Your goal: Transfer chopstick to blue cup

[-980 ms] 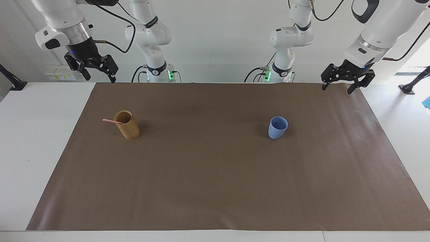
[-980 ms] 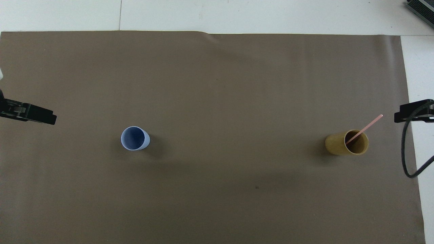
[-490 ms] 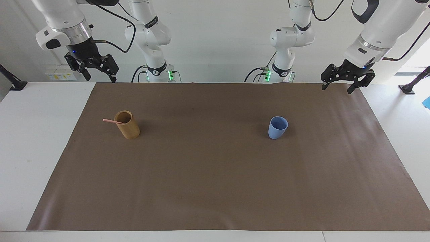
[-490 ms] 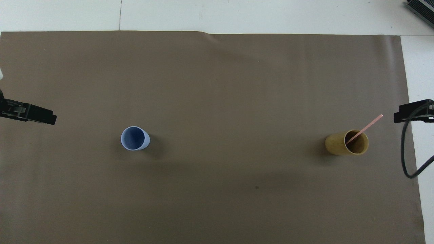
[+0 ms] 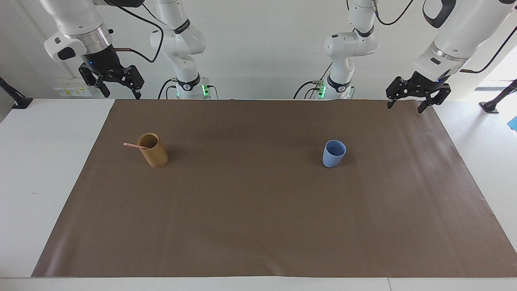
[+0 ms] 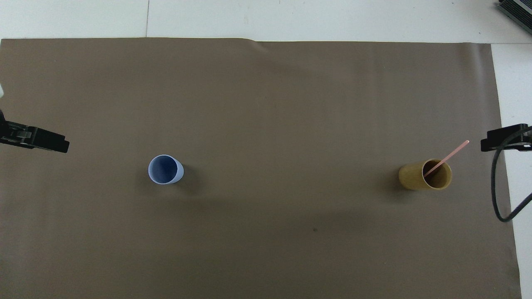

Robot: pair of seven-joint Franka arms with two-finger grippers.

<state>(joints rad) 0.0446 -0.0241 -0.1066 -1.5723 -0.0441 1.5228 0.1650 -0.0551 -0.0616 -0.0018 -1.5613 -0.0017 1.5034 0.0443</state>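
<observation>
2 claws (image 5: 408, 106) (image 5: 120, 91) hang open — chopstick (image 5: 135, 146) leans in tan cup (image 5: 153, 150), blue cup (image 5: 333, 153) apart.

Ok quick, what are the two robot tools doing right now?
Left tool: open, holding nothing, up over the brown mat's corner.
Right tool: open, holding nothing, up at its own end.

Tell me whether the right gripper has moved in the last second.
Hardly. The right gripper has stayed practically in place, judged against the wall sockets.
</observation>
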